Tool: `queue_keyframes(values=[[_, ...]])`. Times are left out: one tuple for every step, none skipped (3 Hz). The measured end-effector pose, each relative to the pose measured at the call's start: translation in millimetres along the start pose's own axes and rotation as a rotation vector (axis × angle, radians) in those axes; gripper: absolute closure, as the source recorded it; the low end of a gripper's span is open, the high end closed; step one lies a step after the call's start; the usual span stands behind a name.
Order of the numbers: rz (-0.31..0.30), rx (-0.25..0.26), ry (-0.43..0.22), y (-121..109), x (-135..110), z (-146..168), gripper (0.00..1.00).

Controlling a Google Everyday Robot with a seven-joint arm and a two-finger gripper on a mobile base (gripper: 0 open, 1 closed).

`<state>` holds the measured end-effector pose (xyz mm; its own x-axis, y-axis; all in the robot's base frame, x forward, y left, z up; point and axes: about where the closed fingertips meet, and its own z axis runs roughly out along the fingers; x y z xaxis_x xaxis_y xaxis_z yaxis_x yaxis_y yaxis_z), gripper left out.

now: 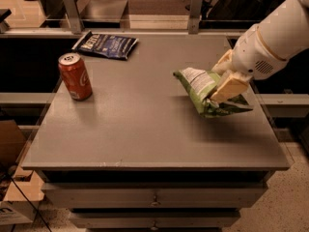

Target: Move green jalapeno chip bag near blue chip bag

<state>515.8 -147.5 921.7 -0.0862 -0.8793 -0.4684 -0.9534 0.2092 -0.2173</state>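
From the one camera view, I see a grey table point(145, 129) with drawers under it. The robot's big white arm point(270, 42) comes in from the right side. Its gripper point(217, 83) is over the right part of the table. The two tan fingers point(231, 85) are squeezed onto the green jalapeno chip bag point(197, 85), one on each side. The bag is puffy, and its white label end points to the left.

The blue chip bag point(106, 45) lies flat at the far left corner of the table, well apart from the green bag. A red soda can point(75, 76) stands upright near the left edge, in front of the blue bag. A cardboard box point(9, 144) sits on the floor at the left.
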Motion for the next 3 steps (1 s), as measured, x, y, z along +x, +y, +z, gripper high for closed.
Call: queue_keyframes(values=[[0.000,0.000,0.000,0.0,-0.1,0.0,1.00],[-0.010,0.051,-0.050,-16.2,-15.9,5.1,1.00],[-0.083,0.148,-0.123,-54.5,-52.1,12.0,1.00]])
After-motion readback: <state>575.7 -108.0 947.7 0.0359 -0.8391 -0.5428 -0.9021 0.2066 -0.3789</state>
